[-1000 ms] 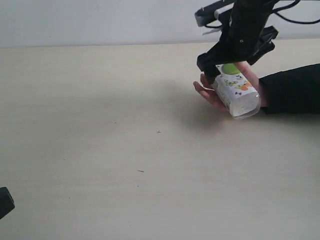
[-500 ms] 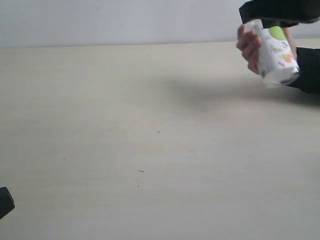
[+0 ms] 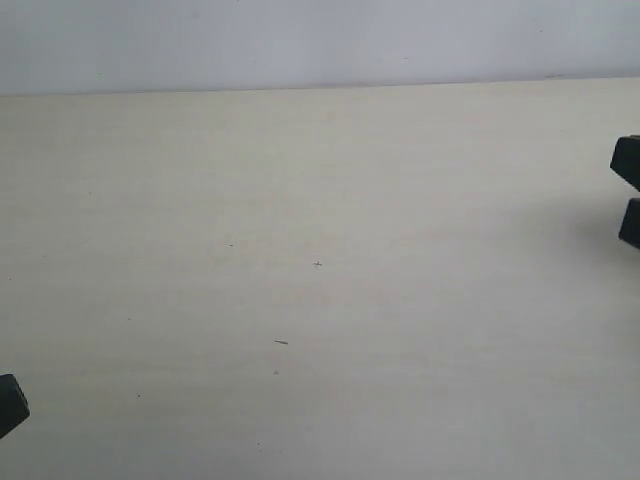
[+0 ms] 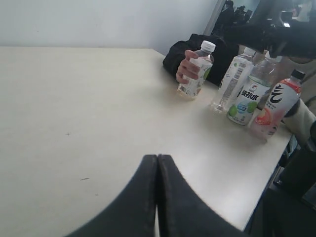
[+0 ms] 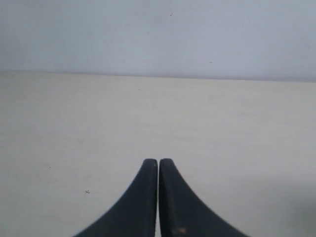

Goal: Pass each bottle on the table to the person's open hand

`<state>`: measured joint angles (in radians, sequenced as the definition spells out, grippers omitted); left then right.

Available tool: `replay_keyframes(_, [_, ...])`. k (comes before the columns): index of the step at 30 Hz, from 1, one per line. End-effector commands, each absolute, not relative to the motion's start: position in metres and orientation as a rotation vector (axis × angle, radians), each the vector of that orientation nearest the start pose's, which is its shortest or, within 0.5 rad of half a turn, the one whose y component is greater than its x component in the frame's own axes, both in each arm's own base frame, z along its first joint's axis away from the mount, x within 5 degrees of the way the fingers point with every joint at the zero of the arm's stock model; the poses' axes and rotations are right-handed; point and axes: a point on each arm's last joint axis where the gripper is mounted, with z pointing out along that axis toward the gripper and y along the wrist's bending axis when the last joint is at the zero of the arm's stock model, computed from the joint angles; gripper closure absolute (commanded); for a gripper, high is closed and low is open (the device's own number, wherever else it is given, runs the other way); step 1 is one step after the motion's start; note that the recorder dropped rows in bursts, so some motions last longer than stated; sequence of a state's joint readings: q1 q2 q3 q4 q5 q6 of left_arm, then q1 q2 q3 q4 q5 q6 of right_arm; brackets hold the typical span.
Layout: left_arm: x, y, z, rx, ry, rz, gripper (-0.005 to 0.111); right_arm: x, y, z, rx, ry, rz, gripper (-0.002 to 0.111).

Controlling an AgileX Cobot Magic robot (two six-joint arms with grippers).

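Left gripper: jaws pressed together, holding nothing.
Right gripper: jaws pressed together, empty, facing bare table.
Bottles: well ahead of the left gripper, all upright; none shows from the right gripper.
Small white bottle: gripped by the person's hand, which is closed, not open.
Row near the table edge: white-blue label bottle, lime-print bottle, pink-white bottle, standing close together.
Room: wide bare tabletop in between; the tight row looks easy to knock.

- The lime-label bottle carries bold dark characters, too blurred to read.
- The pink bottle bears a large black mark that is not legible.
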<state>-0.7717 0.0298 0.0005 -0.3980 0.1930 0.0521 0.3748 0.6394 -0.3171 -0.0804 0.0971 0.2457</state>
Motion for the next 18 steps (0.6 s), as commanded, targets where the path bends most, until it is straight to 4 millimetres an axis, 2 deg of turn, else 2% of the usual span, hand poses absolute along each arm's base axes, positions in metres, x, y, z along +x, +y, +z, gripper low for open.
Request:
replay_keyframes(1, [0.0368, -0.0447, 0.1961, 0.431, 1.707, -0.881, 0.107, 0.1153, 0.0450, 0.2421, -0.106, 1.879, 0.436, 0.107])
replay_keyframes(18, [0.0368, -0.0447, 0.1961, 0.431, 1.707, -0.881, 0.107, 0.1145, 0.0447, 0.2390, -0.090, 1.901, 0.444, 0.107])
